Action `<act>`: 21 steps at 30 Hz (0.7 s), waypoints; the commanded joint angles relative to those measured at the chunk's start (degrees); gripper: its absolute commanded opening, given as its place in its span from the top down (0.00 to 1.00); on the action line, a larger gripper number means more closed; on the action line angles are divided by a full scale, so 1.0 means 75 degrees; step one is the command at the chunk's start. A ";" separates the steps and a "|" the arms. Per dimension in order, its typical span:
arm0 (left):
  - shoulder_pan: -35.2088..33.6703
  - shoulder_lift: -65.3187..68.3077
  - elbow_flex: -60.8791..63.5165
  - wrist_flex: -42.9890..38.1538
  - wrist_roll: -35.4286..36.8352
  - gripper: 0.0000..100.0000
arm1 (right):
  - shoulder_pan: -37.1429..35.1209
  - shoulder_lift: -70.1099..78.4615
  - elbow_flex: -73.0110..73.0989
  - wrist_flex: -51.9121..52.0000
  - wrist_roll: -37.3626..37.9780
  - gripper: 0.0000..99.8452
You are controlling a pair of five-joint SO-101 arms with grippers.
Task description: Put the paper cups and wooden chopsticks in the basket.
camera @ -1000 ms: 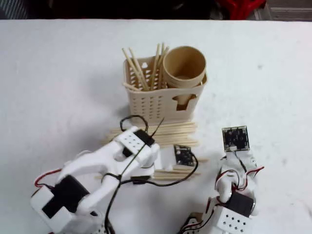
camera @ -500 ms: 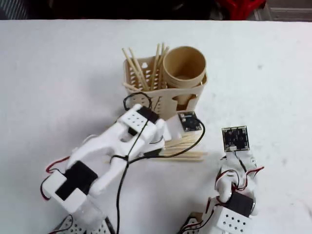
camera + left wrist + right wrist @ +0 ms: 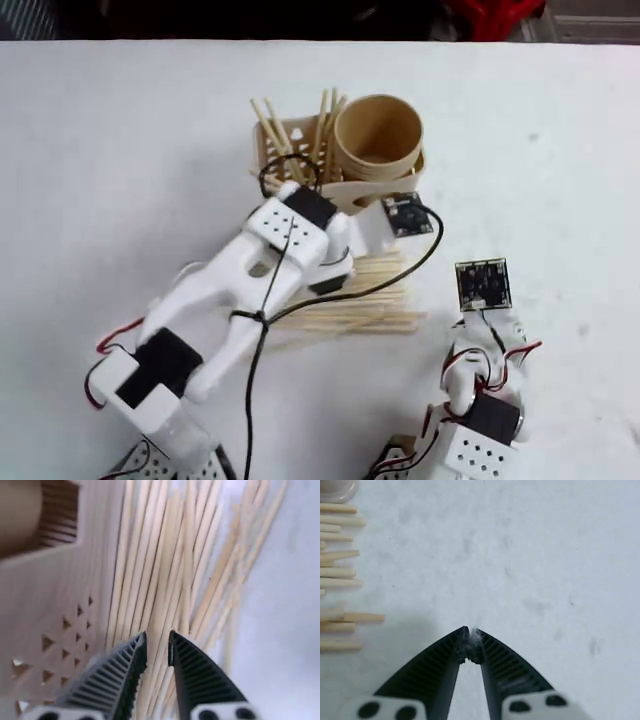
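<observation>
- Left arm [image 3: 235, 300]: chunky white moulded shell in blocky sections, with a black motor block [image 3: 160, 365] set in near the base.
- Thin black cable [image 3: 246, 400] along the shell, plus a few red wires [image 3: 110, 340] beside the base.
- Small black square circuit board [image 3: 405, 214] at the wrist end.
- Right arm [image 3: 470, 370]: same white shell, black motor block [image 3: 492, 415], red and black wires [image 3: 520, 350], and its own black square board [image 3: 483, 284].
- White plates dotted with rows of small dark holes [image 3: 275, 222] on both arms.
- Left gripper [image 3: 157, 641]: two black tapered fingers [image 3: 125, 675] with fine ribbing on the inner faces.
- Right gripper [image 3: 470, 631]: matching black ribbed fingers on white mounts with dark round holes [image 3: 385, 709].
</observation>
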 commanded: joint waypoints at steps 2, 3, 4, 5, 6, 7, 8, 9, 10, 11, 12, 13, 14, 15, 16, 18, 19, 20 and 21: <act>0.0393 -0.0029 0.0504 -0.1114 0.0105 0.85 | 0.0076 -0.0041 0.0070 -0.0064 0.0070 0.98; 0.0440 -0.0029 0.0680 -0.1266 0.0047 0.85 | 0.0076 -0.0041 0.0070 -0.0064 0.0070 0.98; 0.0451 -0.0029 0.0832 -0.1395 0.0047 0.85 | 0.0076 -0.0041 0.0070 -0.0064 0.0070 0.98; 0.0463 -0.0029 0.0926 -0.1465 0.0035 0.85 | 0.0076 -0.0041 0.0070 -0.0064 0.0070 0.98; 0.0463 -0.0029 0.1008 -0.1512 0.0035 0.85 | 0.0076 -0.0041 0.0070 -0.0064 0.0070 0.98; 0.0463 -0.0029 0.1078 -0.1582 0.0035 0.85 | 0.0076 -0.0041 0.0070 -0.0064 0.0070 0.98; 0.0451 -0.0029 0.1125 -0.1629 0.0035 0.85 | 0.0064 -0.0041 0.0070 -0.0064 0.0070 0.98; 0.0451 -0.0018 0.1149 -0.1676 0.0035 0.85 | 0.0064 -0.0041 0.0070 -0.0064 0.0070 0.98; 0.0451 0.0053 0.1160 -0.1711 0.0035 0.85 | 0.0064 -0.0041 0.0070 -0.0064 0.0070 0.98; 0.0451 0.0205 0.1090 -0.1700 0.0035 0.85 | 0.0064 -0.0041 0.0070 -0.0064 0.0070 0.98; 0.0451 0.0404 0.1043 -0.1700 0.0023 0.85 | 0.0064 -0.0041 0.0070 -0.0064 0.0070 0.98; 0.0451 0.0639 0.0903 -0.1688 0.0023 0.85 | 0.0064 -0.0041 0.0070 -0.0064 0.0070 0.98; 0.0440 0.0885 0.0750 -0.1641 0.0023 0.85 | 0.0064 -0.0041 0.0070 -0.0064 0.0070 0.98; 0.0440 0.1084 0.0598 -0.1618 0.0023 0.85 | 0.0064 -0.0041 0.0070 -0.0064 0.0070 0.98; 0.0393 0.1284 0.0445 -0.1559 0.0023 0.85 | 0.0076 -0.0041 0.0070 -0.0064 0.0070 0.98; 0.0358 0.1612 0.0117 -0.1430 0.0023 0.85 | 0.0076 -0.0041 0.0070 -0.0064 0.0070 0.98; 0.0311 0.1705 0.0023 -0.1418 0.0012 0.85 | 0.0076 -0.0041 0.0070 -0.0064 0.0070 0.98; 0.0264 0.1776 -0.0059 -0.1407 0.0012 0.87 | 0.0076 -0.0041 0.0070 -0.0064 0.0070 0.98; 0.0240 0.1788 -0.0082 -0.1407 0.0012 0.90 | 0.0076 -0.0041 0.0070 -0.0064 0.0070 0.98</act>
